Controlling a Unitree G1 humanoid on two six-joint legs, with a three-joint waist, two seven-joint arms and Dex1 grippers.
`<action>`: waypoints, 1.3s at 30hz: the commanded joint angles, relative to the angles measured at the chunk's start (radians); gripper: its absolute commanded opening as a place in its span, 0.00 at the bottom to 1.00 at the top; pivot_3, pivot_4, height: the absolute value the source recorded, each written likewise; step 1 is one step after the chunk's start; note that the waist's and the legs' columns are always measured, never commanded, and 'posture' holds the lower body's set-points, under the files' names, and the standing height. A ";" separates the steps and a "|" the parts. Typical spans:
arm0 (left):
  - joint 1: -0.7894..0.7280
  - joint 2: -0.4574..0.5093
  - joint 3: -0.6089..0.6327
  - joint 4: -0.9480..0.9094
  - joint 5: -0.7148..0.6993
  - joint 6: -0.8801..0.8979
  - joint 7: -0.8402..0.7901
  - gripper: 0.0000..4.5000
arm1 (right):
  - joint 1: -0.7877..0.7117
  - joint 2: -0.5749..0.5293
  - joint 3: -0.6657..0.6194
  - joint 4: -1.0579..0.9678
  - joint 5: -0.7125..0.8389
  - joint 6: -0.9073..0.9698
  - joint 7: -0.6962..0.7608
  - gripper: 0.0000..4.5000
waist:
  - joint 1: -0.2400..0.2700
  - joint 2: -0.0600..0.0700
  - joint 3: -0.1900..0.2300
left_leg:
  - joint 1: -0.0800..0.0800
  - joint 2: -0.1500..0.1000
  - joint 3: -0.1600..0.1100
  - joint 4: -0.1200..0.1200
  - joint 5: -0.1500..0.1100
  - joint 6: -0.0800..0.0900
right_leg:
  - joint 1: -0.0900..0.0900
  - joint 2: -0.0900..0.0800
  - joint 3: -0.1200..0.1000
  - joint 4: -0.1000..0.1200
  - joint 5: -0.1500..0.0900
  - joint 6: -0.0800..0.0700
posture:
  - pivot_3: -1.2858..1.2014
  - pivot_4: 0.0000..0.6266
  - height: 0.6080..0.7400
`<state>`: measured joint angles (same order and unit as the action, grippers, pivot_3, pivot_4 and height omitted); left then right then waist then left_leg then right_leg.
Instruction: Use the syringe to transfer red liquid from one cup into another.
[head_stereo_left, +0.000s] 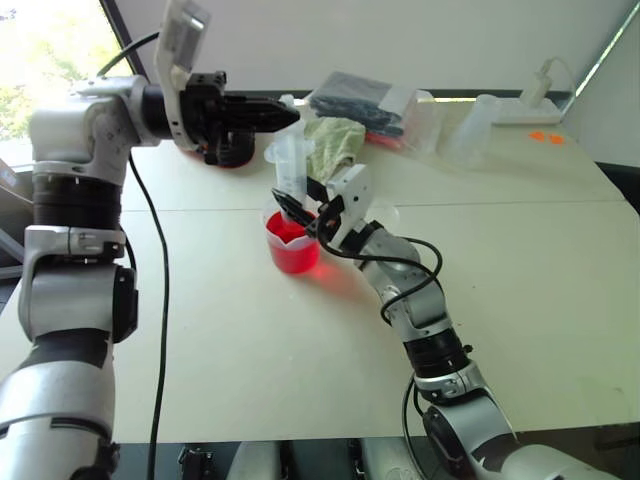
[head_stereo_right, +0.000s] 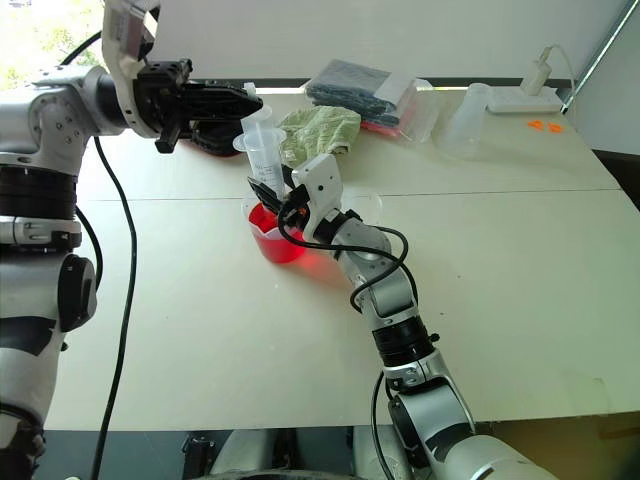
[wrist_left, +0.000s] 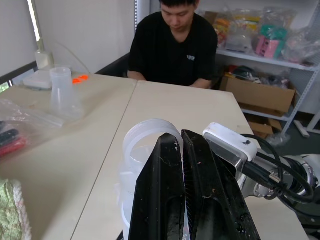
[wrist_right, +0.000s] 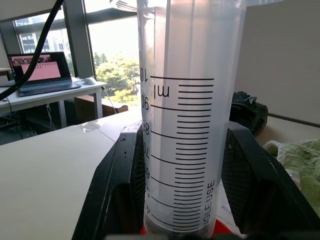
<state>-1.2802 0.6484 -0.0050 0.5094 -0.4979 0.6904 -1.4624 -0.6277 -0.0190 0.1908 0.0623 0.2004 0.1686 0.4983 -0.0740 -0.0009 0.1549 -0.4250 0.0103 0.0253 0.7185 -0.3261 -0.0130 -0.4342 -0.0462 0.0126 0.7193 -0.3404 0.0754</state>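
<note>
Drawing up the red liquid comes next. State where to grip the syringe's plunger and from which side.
Pinch the plunger's ring at the top, coming in level from the robot's left, where the shut left gripper points. The syringe stands upright in the red beaker with the right gripper clamped round its barrel, leaving that ring free.

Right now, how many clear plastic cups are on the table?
3: the red-filled beaker under the syringe, a colourless cup just behind the right gripper, and an upturned cup at the far edge. Others may be hidden.

Clear syringe (head_stereo_right: 266, 150) upright, tip in red-filled beaker (head_stereo_right: 277, 240); plunger ring up top.
</note>
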 joint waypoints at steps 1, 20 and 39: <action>-0.084 0.010 0.076 -0.018 -0.031 -0.043 0.022 0.01 | 0.014 0.008 0.067 0.004 -0.024 0.016 0.037 0.34 | 0.000 0.000 0.000 | 0.000 0.000 0.000 0.000 0.000 0.000 | 0.000 0.000 0.000 0.000 0.000 0.000 | 0.52 0.24 0.78; -0.055 0.020 0.060 -0.041 -0.032 -0.009 0.013 0.01 | 0.002 0.001 0.054 0.009 -0.021 0.015 0.038 0.34 | 0.000 0.000 0.000 | 0.000 0.000 0.000 0.000 0.000 0.000 | 0.000 0.000 0.000 0.000 0.000 0.000 | 0.52 0.24 0.78; -0.005 0.057 0.061 -0.095 -0.026 0.022 0.011 0.65 | -0.033 -0.011 0.016 0.012 -0.011 0.007 0.045 0.34 | -0.001 0.000 0.000 | 0.000 0.000 0.000 0.000 0.000 0.000 | 0.000 0.000 0.000 0.000 0.000 0.000 | 0.52 0.24 0.78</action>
<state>-1.2638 0.6798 -0.0042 0.4505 -0.5027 0.7316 -1.4706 -0.6470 -0.0289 0.1786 0.0852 0.1989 0.1801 0.5147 -0.0754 -0.0009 0.1549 -0.4250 0.0103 0.0252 0.7186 -0.3259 -0.0133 -0.4342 -0.0462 0.0126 0.7194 -0.3404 0.0754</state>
